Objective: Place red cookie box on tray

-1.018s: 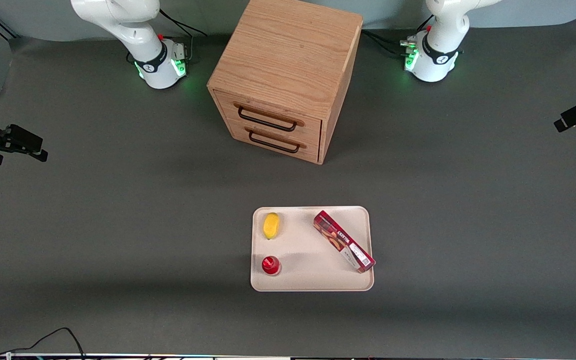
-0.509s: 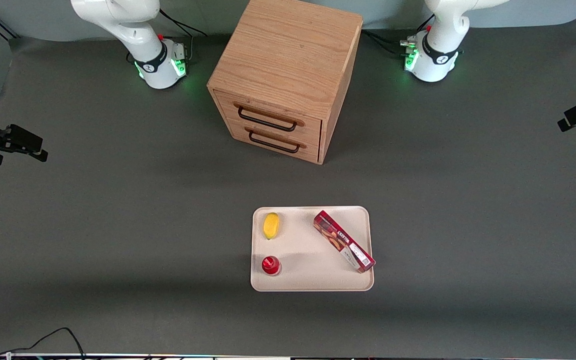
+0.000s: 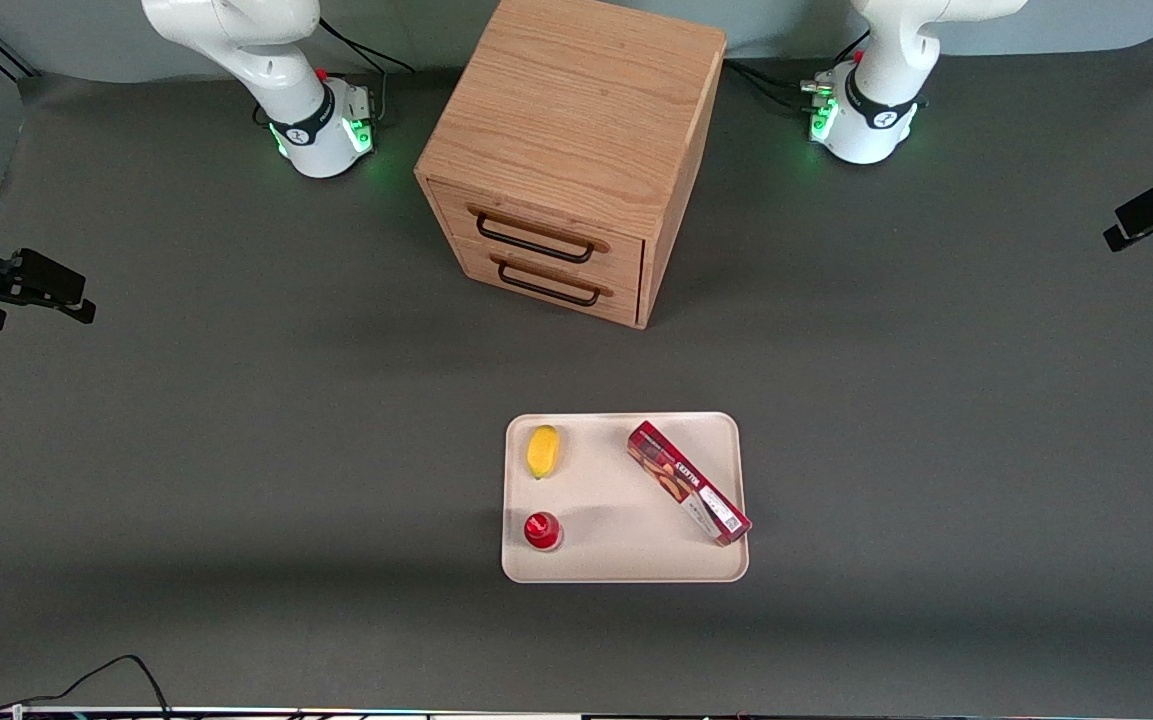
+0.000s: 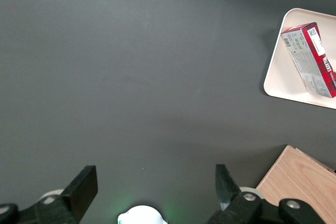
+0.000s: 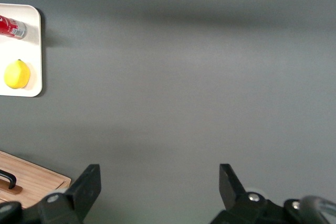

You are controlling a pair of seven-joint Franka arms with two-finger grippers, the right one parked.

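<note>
Dark grey surface [image 3: 236,450] carries a wooden cabinet [image 3: 576,140] with 2 drawers, and nearer the front camera the tray [image 3: 626,565]. Red cookie box [image 3: 688,483] lies flat and diagonal on the tray, its white-label end at the rim toward the working arm's end. A yellow lemon [image 3: 542,451] and a red-capped item [image 3: 542,531] also rest on the tray. Gripper [image 4: 155,182] hangs above bare surface, well apart from the tray, jaws spread wide and holding nothing.
</note>
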